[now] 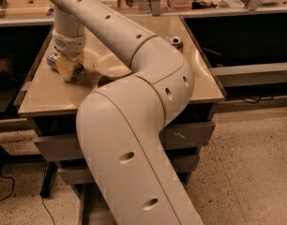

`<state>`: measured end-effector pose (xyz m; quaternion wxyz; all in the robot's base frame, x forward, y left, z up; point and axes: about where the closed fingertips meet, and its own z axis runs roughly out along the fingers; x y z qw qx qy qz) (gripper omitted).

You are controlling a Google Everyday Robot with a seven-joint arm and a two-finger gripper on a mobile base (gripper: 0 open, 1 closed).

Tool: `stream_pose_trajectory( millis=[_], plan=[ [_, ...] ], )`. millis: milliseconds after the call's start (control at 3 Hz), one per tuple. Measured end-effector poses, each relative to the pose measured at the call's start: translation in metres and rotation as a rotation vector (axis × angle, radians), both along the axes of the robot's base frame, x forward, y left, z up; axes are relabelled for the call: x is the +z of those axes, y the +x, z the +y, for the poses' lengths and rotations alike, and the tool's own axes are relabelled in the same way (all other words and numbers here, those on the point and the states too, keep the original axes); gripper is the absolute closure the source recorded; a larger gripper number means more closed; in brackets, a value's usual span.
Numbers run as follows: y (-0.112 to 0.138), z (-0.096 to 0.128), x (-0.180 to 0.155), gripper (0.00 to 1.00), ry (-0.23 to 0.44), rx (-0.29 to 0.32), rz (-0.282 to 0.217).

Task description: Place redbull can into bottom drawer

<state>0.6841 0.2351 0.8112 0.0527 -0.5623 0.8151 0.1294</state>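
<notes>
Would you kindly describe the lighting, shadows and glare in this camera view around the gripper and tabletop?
Camera view: warm yellowish light; soft sheen along the arm and on the tabletop; near-black recess under the rear bench; the gripper, low over the tabletop's left side at the redbull can, throws only a faint shadow.

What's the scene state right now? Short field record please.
claw: low over the table's left side, at the redbull can
redbull can: on the table, apparently on its side, not in a drawer
bowl: on table, right of claw
gold-brown can: upright, table's far right
bottom drawer: mostly hidden behind arm
</notes>
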Motion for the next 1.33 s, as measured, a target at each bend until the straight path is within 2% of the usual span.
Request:
stream_pose_trajectory(
  millis=[333, 667, 1000, 1333],
  plan=[
    [0.0, 0.0, 0.0, 0.87, 0.0, 0.0, 0.0],
    [0.0, 0.0, 0.0, 1.0, 0.0, 0.0, 0.0],
    [0.0, 0.0, 0.006, 1.0, 0.0, 0.0, 0.0],
    [-0.006, -0.007, 0.019, 1.0, 0.027, 0.012, -0.027]
  ],
)
